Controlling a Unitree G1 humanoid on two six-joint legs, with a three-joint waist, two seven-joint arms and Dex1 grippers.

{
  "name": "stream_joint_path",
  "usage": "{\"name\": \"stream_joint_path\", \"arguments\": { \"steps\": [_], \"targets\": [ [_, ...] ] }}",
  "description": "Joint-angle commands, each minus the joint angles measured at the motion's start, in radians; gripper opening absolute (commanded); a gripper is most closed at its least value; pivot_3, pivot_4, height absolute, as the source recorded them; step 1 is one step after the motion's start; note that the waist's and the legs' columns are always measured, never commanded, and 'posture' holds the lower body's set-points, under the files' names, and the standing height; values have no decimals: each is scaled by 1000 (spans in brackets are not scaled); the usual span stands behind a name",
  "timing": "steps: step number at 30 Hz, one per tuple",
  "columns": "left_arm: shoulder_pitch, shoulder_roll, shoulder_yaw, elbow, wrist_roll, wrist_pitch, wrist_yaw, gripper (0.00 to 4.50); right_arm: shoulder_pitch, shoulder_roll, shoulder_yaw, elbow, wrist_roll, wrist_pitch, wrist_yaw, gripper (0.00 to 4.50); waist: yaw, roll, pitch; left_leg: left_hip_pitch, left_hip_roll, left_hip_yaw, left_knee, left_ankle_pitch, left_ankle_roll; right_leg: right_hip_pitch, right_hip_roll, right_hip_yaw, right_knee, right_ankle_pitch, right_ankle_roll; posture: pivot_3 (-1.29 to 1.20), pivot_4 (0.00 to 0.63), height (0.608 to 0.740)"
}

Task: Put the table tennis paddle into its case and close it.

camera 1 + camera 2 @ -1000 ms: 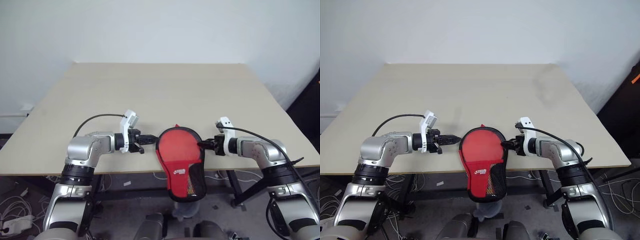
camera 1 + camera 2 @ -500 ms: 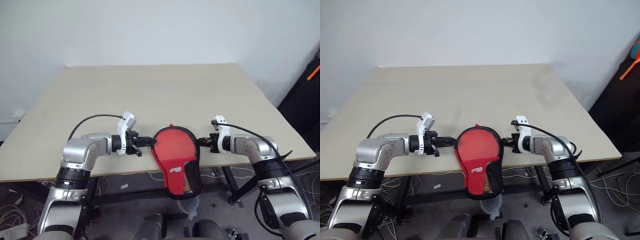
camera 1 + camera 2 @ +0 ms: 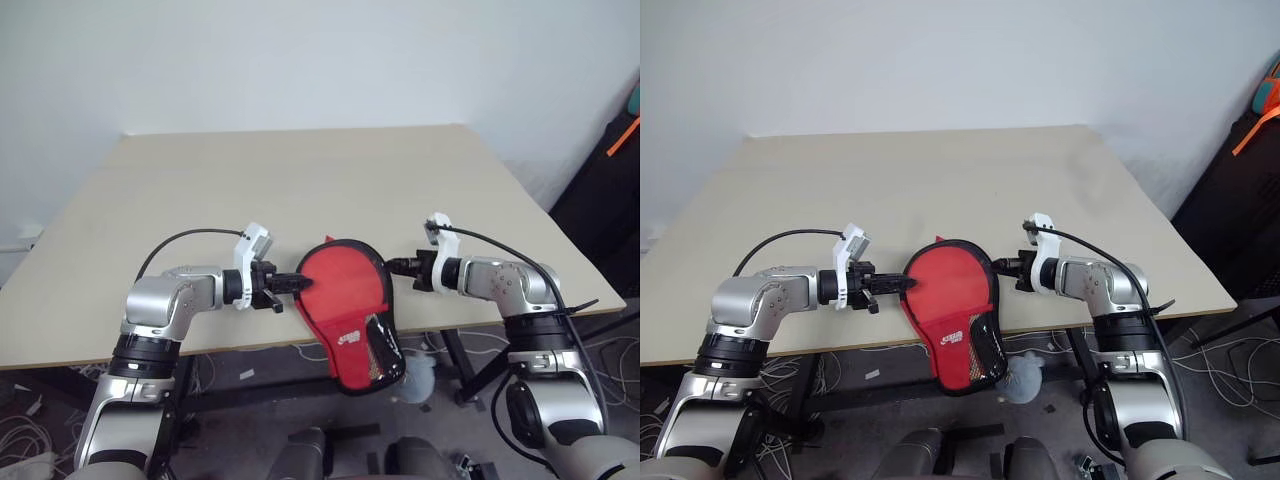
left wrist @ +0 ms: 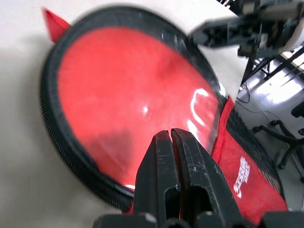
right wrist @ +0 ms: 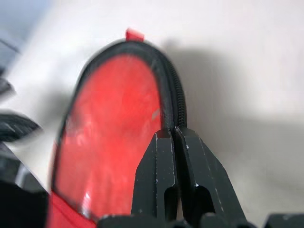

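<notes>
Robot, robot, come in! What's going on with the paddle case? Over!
Left gripper shut on case. Right gripper shut at its zip rim. Paddle inside. Nothing blocking.

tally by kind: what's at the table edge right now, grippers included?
case: 1
table tennis paddle, red face seen through the case's clear side: 1
gripper: 2, left gripper and right gripper, both shut
table: 1
Total: 5

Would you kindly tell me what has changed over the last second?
The right gripper closed and lifted; whether it still grips the rim is unclear. The case, paddle inside, tilted with its round end toward the left gripper, which stayed shut over the case's red face.
</notes>
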Motion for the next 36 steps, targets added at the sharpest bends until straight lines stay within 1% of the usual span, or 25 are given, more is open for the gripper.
{"name": "stream_joint_path", "arguments": {
  "steps": [1, 4, 8, 14, 20, 26, 30, 36],
  "targets": [
    [0, 6, 9, -18, -20, -2, -3, 0, -121, 6, -137, 2, 55, -28, -72, 27, 1, 1, 1, 0, 0, 0, 0, 0, 0, 0, 1, 1, 0, 0, -1, 0, 0, 722],
    [5, 4, 12, -20, -21, 1, 2, 0, -177, 16, -194, 60, 60, -42, -135, 27, 3, 1, 1, 0, 1, -1, 0, 0, -1, 0, 2, 1, 0, 1, -1, 0, 0, 722],
    [18, 2, 13, -31, -23, 4, 7, 0, -238, 16, -247, 169, 35, -106, -218, 27, 1, 1, 1, 0, 1, 0, 0, 1, -1, -2, 5, 5, 0, 1, -2, 0, 0, 722],
    [30, 1, 16, -50, -27, 5, 15, 0, -253, -7, -207, 339, -52, -214, -261, 27, -10, 2, 1, 0, 1, 1, 0, 1, -1, -2, 10, 12, 0, 2, -3, 0, 0, 722],
    [37, 3, 24, -58, -34, 6, 23, 0, -262, 10, -216, 515, -104, -342, -333, 27, -23, 2, 1, 1, 1, 2, 0, 1, -1, -2, 10, 14, 0, 3, -2, 0, 0, 722],
    [43, 4, 25, -66, -49, 7, 36, 0, -316, 1, -247, 686, -124, -494, -400, 27, -30, 4, 2, 1, 1, 3, 0, 2, -1, -2, 11, 15, 0, 4, -2, 0, 0, 722],
    [44, 3, 25, -70, -58, 9, 45, 0, -360, -11, -256, 769, -131, -561, -402, 27, -30, 5, 3, 1, 1, 3, 0, 3, 0, -2, 11, 15, 0, 6, -1, 0, 0, 722],
    [54, 8, 24, -84, -61, 1, 46, 0, -356, 5, -167, 762, -195, -592, -299, 27, -41, 5, 3, 1, 1, 3, 0, 4, 0, -2, 11, 15, 0, 7, -2, 0, 0, 722]
  ]
}}
